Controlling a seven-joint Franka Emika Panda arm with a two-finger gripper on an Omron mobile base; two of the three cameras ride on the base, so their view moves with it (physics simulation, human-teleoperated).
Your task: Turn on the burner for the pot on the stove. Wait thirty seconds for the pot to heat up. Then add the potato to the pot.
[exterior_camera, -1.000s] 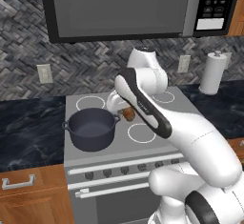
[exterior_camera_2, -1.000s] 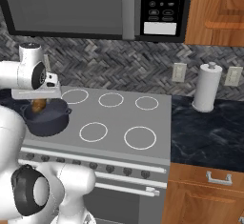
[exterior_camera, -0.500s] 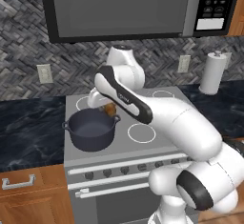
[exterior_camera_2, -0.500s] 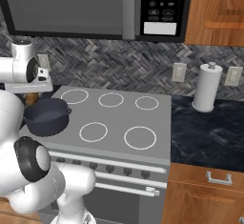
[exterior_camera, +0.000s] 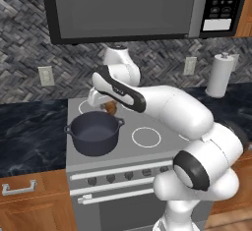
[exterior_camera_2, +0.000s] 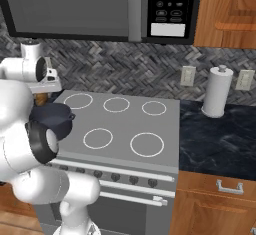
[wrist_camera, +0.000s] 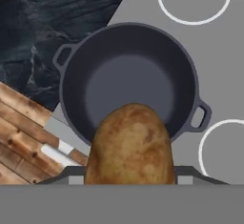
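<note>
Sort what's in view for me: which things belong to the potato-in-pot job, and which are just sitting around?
In the job: potato, held in the gripper above the pot; stove.

Just lying about: paper towel roll, microwave, wall outlets.

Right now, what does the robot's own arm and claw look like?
A glossy white arm of rounded, bulbous segments, with dark bands and dark round caps at its joints. Its white wrist block carries the claw, whose finger tips are small and dark. No cables are visible.
</note>
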